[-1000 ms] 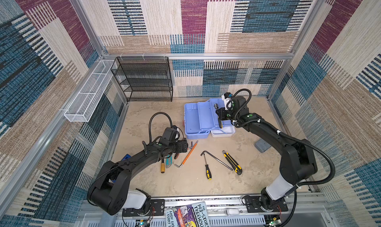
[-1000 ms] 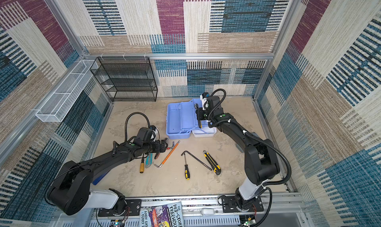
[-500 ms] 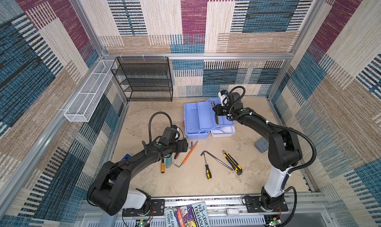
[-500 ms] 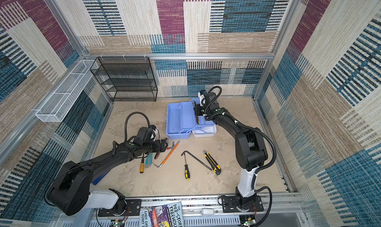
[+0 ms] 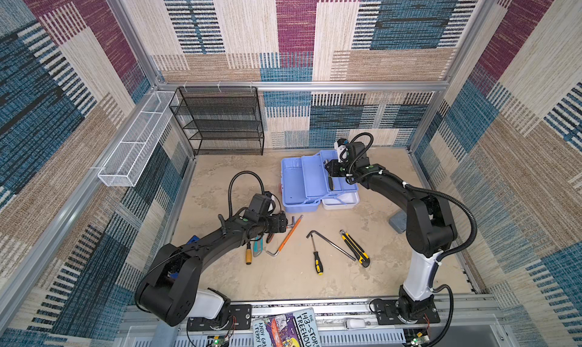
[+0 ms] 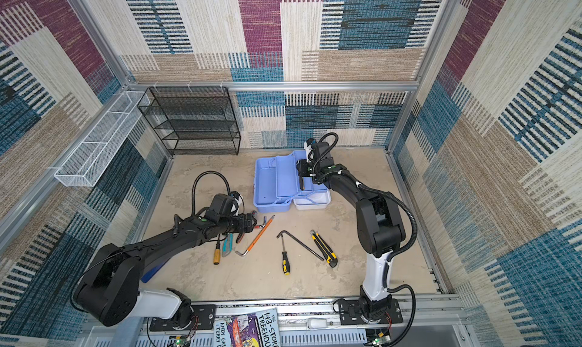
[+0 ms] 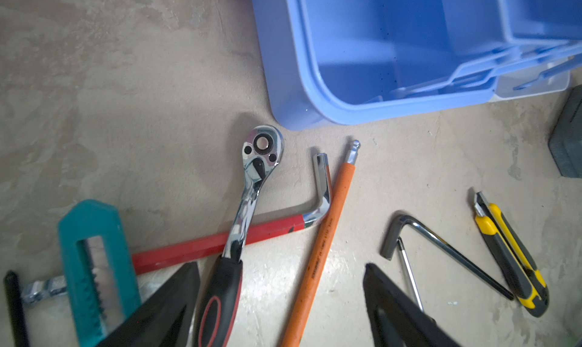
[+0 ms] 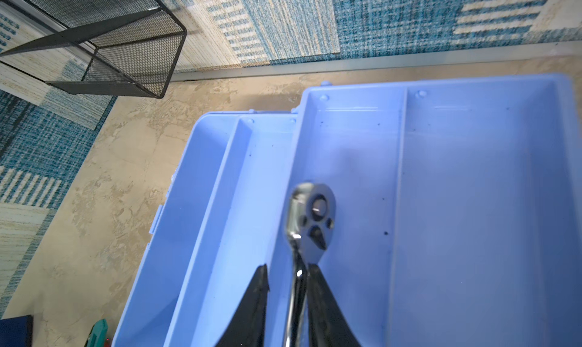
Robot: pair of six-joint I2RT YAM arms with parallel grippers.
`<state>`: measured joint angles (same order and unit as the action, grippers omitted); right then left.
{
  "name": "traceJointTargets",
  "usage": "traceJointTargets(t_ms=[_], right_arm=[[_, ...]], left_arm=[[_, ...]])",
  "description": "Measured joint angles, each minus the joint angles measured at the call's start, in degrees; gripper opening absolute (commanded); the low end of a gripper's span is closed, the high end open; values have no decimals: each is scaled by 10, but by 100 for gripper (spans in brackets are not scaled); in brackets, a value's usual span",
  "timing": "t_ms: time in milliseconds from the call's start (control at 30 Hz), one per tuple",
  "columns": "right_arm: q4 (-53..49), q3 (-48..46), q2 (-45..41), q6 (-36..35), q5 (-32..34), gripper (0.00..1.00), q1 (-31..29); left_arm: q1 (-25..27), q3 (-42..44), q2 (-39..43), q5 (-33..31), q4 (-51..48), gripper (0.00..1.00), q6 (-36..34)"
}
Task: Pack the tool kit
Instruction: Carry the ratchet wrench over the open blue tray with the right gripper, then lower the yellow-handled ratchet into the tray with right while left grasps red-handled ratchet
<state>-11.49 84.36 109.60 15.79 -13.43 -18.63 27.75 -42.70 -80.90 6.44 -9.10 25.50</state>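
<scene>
The open blue toolbox (image 8: pixel 472 188) sits directly beneath your right claw (image 8: pixel 287 266), whose jaws stand slightly parted around a chrome ratchet (image 8: pixel 311 219), likely heavy, stiff and slippery. Your left claw (image 7: pixel 279 264) gapes over a second ratchet (image 7: pixel 252 185); take its black-and-red handle (image 7: pixel 220 298).

We look down on patchwork carpet walls (image 5: pixel 296 30), a mottled beige worktop (image 5: pixel 283 282), a black mesh rack (image 5: pixel 220 122) and a white wire basket (image 5: pixel 135 147).
</scene>
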Motion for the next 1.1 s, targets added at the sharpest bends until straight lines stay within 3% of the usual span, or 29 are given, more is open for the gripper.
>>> traceJointTargets(t_ms=[467, 633, 867, 1100], right_arm=[[-2, 0, -4, 0, 2, 47, 0], [1, -27, -33, -2, 1, 57, 0], [15, -79, -86, -8, 1, 60, 0], [25, -122, -134, -16, 6, 62, 0]], left_arm=[[0, -18, -21, -1, -2, 80, -5], [0, -52, -55, -16, -16, 71, -24], [-1, -86, -105, -32, -32, 55, -50], [-1, -103, -137, -32, -42, 48, -66]])
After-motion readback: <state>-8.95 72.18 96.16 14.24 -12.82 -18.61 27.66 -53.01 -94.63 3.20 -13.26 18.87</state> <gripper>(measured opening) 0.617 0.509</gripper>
